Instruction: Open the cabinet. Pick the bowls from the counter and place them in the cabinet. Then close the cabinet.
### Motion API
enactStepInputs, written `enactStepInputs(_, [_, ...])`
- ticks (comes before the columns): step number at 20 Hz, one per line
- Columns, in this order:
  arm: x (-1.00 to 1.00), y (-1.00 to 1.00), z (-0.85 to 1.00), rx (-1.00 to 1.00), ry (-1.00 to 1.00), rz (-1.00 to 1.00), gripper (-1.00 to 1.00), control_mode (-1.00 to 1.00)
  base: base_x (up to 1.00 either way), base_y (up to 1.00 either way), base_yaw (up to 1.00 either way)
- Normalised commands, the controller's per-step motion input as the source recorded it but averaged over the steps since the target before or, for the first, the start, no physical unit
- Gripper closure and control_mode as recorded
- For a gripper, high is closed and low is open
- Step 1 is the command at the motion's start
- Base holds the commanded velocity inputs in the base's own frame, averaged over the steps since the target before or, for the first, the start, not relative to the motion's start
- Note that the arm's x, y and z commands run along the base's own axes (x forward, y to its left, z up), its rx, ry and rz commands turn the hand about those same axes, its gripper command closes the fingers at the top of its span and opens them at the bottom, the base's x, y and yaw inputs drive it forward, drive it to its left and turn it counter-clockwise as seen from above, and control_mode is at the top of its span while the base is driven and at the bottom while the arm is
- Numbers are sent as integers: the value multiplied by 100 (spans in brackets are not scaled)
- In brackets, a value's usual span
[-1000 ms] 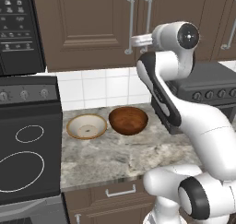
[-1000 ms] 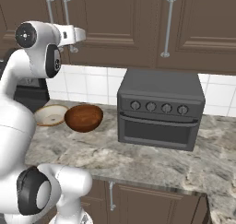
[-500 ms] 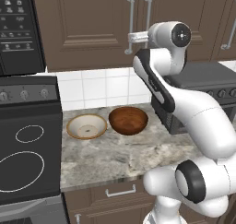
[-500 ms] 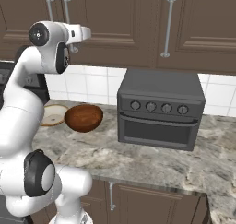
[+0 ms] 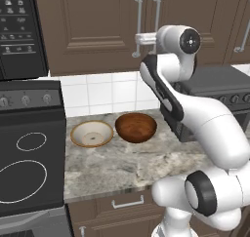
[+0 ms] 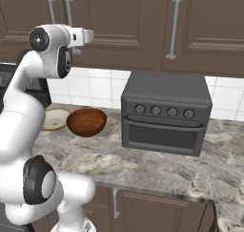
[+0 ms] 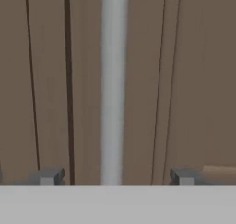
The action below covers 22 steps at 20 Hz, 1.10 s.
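Observation:
The dark brown cabinet (image 5: 93,26) has both doors shut. My gripper (image 7: 115,174) is up at the doors' middle, open, with one vertical silver bar handle (image 7: 113,80) between its fingertips (image 7: 48,176) and a gap on each side. From the left base view the gripper (image 5: 140,38) sits over the handles (image 5: 138,21); the right base view shows the gripper (image 6: 86,36) by the handle (image 6: 70,16). Below, on the counter (image 5: 112,167), stand the cream-inside bowl (image 5: 92,133) and the reddish-brown bowl (image 5: 135,128), side by side and apart from the gripper.
A black toaster oven (image 6: 164,114) stands on the counter (image 6: 143,166) right of the bowls. The black stovetop (image 5: 24,167) lies to the left, under a dark microwave panel (image 5: 19,31). A brown drawer (image 5: 127,202) sits under the counter's front edge.
The hand has pushed a little closer to the cabinet handle, and the arm's upper joints have shifted with it. The bowls have not moved.

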Motion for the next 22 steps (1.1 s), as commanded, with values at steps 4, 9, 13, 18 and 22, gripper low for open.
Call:
enactStepInputs(4, [38,-17,-30,0,-8,0,100,-100,0,0,0])
enactStepInputs(9, [-11,-92,-6,10,-12,5,100,-100,0,0,0])
enactStepInputs(13, [-71,-100,0,32,-6,0,100,-100,0,0,0])
enactStepInputs(18, [-100,-100,4,46,6,0,100,-100,0,0,0])
enactStepInputs(22, [-100,-100,11,50,18,0,100,-100,0,0,0])
